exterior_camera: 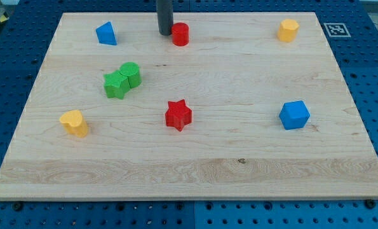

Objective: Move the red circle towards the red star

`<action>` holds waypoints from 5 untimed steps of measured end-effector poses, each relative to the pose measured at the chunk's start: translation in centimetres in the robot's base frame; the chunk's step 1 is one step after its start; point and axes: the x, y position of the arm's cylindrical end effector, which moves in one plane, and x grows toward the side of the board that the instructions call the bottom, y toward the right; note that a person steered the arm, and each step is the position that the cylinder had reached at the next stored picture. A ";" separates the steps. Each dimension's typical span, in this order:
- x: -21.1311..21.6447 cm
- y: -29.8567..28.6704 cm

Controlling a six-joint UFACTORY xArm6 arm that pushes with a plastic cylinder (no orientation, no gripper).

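The red circle (180, 34) is a short red cylinder near the view's top, a little left of centre. The red star (178, 115) lies on the wooden board (239, 165) near its middle, well below the circle. My tip (165, 33) is the lower end of the dark rod coming down from the view's top. It stands just left of the red circle, touching or almost touching its left side.
A blue triangular block (106, 33) sits at the top left. A green star (116, 84) and a green circle (131, 74) touch each other at the left. A yellow block (74, 123) lies lower left, a yellow block (288, 30) top right, a blue cube (294, 114) right.
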 end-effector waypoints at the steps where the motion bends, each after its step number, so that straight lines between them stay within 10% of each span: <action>1: -0.5 1.1; 5: 2.1 4.8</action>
